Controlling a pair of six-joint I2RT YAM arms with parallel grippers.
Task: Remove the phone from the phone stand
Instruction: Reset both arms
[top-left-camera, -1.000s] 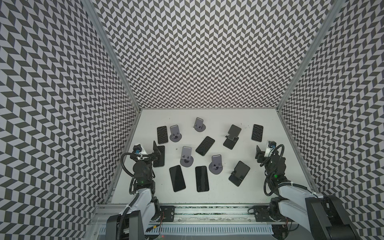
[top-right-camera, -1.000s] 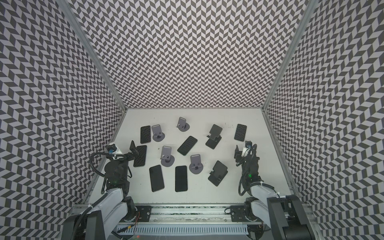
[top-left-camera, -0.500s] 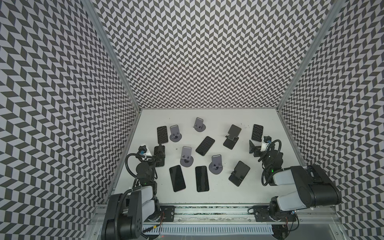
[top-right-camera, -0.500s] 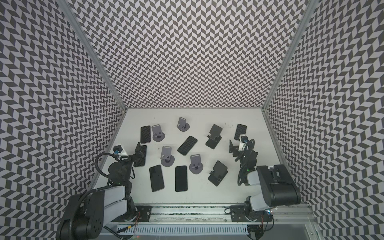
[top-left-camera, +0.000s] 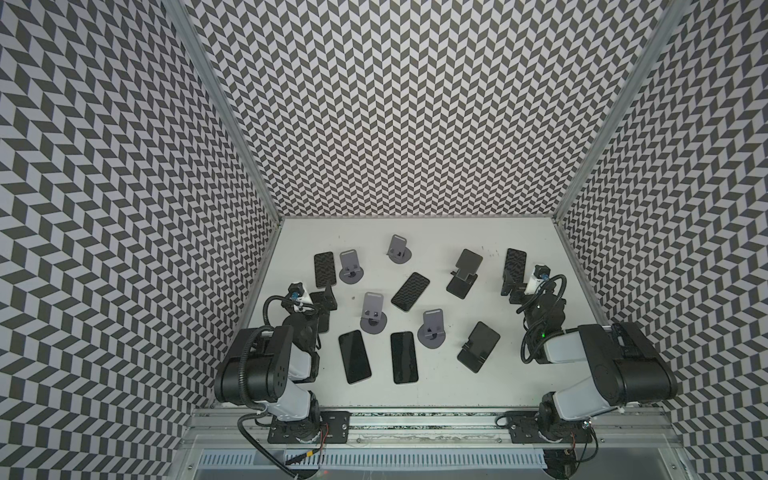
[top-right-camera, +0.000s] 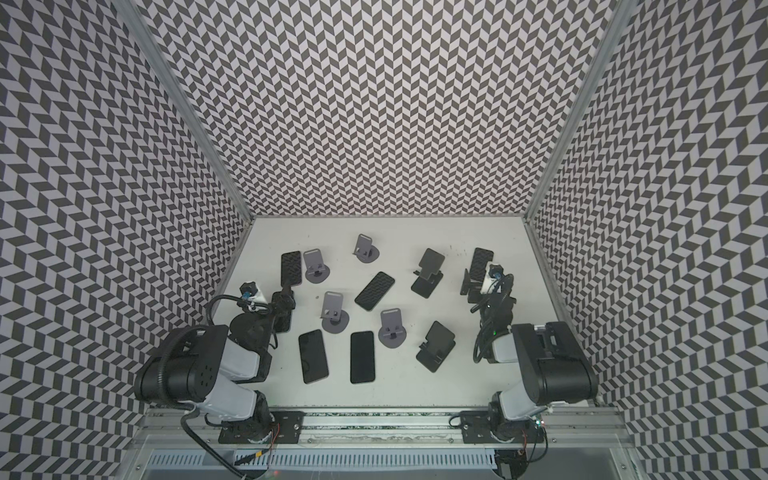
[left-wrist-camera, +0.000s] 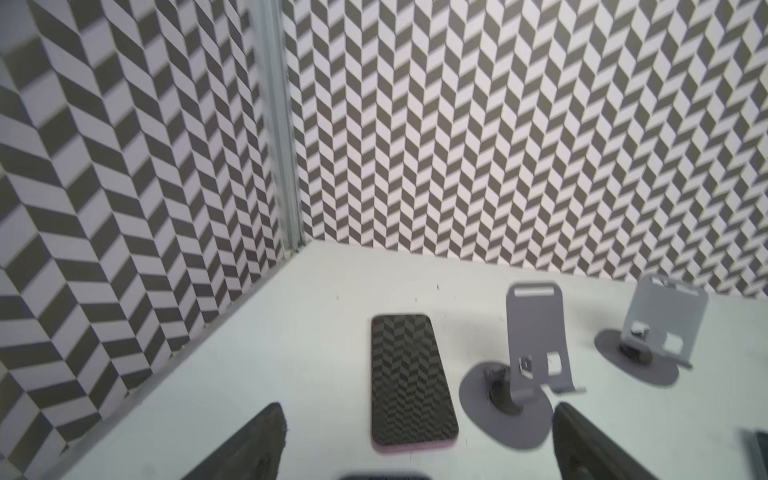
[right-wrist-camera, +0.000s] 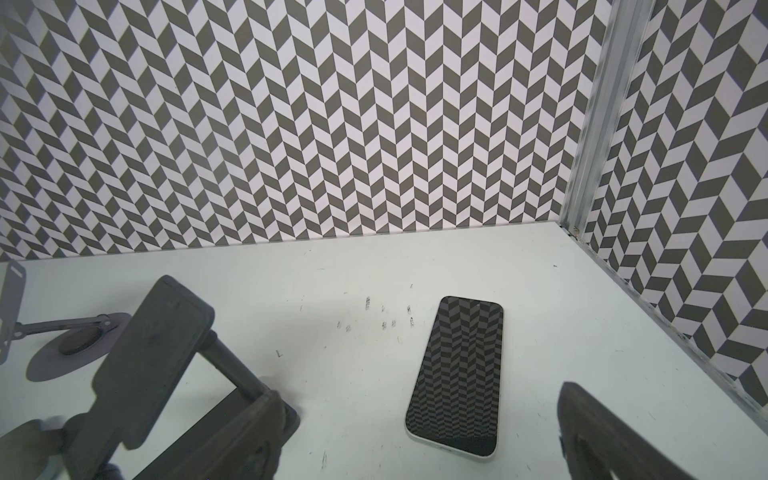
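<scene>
White laminate formed the tabletop (top-left-camera: 415, 232), boxed in by grey-and-white chevron walls (top-left-camera: 395, 104). In both top views the right gripper (top-left-camera: 511, 291) sat at the right of the frame with its fingers spread wide and gripping nothing. It overlapped the lower end of a glossy dark phone with a white rim (top-left-camera: 515, 259), which lay flat on the tabletop near the right wall. A black phone stand with a rectangular plate (top-left-camera: 464, 272) stood left of that phone, apart from it. At the left of the frame the left gripper (top-left-camera: 325, 300) had its fingers apart and empty, and it partly covered a dark flat thing (top-left-camera: 324, 324) that I could not make out. A black slab phone (top-left-camera: 354, 356) lay at lower centre.

In the left wrist view, the two parted fingers (left-wrist-camera: 257, 440) rose from the lower edge. A pink-rimmed dark phone (left-wrist-camera: 409, 382) lay flat between them, with a grey metal stand on a round base (left-wrist-camera: 536, 353) just beside it.

In the right wrist view, the fingers (right-wrist-camera: 253, 436) stood wide apart at the lower edge. The glossy dark phone lay flat at centre right between them, touching neither, and its screen mirrored the chevrons. The black phone stand stood at the left with its plate tilted, close by one finger.
</scene>
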